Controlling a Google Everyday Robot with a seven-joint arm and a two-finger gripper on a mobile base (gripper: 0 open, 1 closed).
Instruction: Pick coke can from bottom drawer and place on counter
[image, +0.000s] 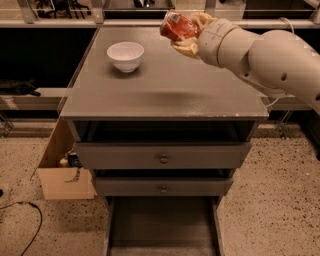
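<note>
A cardboard box sits on the floor left of the cabinet. A white bowl rests on the table near its far left corner. Low in the middle, the bottom drawer stands open with a bare dark floor. The red can is tilted in the air above the table's far edge, right of the bowl, clamped in the pincer. The pale arm reaches in from the right.

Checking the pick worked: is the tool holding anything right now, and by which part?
The tool holds the coke can by the end nearest the arm, tilted above the back of the counter.
</note>
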